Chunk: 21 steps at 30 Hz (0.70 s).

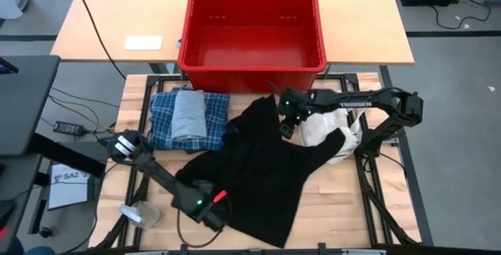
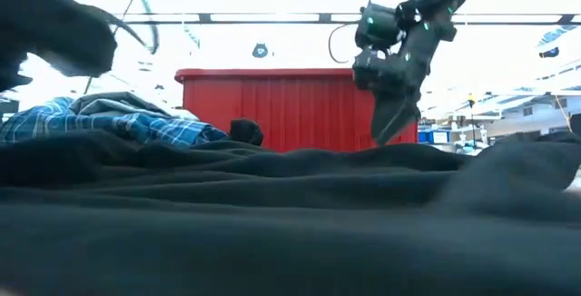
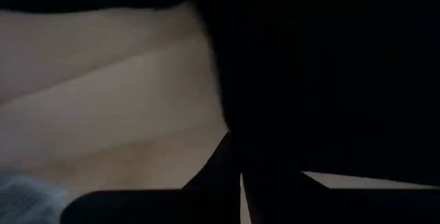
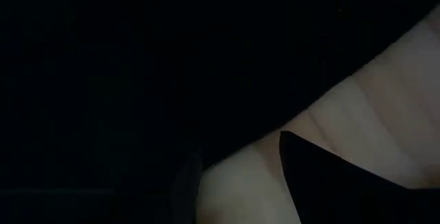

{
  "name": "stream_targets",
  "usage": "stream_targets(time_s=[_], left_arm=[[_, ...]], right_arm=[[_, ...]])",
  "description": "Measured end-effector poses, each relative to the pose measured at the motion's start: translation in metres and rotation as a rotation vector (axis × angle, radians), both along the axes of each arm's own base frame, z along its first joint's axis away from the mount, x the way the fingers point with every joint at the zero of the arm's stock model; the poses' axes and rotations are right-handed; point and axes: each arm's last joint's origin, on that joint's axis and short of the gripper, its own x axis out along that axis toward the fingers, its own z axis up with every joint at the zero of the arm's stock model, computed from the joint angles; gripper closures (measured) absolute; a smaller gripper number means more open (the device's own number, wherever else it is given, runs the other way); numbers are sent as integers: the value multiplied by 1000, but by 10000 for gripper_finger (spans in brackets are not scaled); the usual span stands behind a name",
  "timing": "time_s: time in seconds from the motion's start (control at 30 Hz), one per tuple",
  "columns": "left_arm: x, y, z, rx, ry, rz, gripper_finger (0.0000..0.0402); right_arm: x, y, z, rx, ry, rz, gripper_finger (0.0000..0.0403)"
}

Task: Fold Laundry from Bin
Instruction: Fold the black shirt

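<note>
One gripper on the black piece, left gripper clamped on its near edge, right gripper jaws apart above its far corner.

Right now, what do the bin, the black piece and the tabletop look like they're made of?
The bin: likely rigid plastic, glossy red, with ribbed walls. The black piece: soft matte fabric, draping in folds; the weave is not visible. The tabletop: pale wood, seemingly planks with faint grain lines.

Bright red bin; black garment spread on the pale wooden desk; blue-and-white plaid shirt under a light grey folded piece; white fabric bag; dark arms showing green lights.
</note>
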Motion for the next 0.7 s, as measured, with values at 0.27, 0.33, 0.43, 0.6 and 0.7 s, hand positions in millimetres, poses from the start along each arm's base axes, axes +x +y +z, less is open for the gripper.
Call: stream_targets(time_s=[0.27, 0.33, 0.43, 0.6, 0.7], left_arm=[[-25, -17, 2, 40, 76, 103, 379], [-25, -19, 2, 40, 71, 105, 377], [-26, -17, 3, 70, 65, 105, 378], [-27, -11, 4, 150, 58, 105, 379], [-26, -8, 5, 216, 3, 23, 381]], right_arm=[[-14, 2, -46, 78, -85, -338, 202], [-17, 7, -51, 131, -78, -361, 202], [-16, 19, -55, 171, -61, -347, 202], [-9, 32, -53, 162, -108, -333, 202], [-5, 29, -63, 137, -88, -373, 203]])
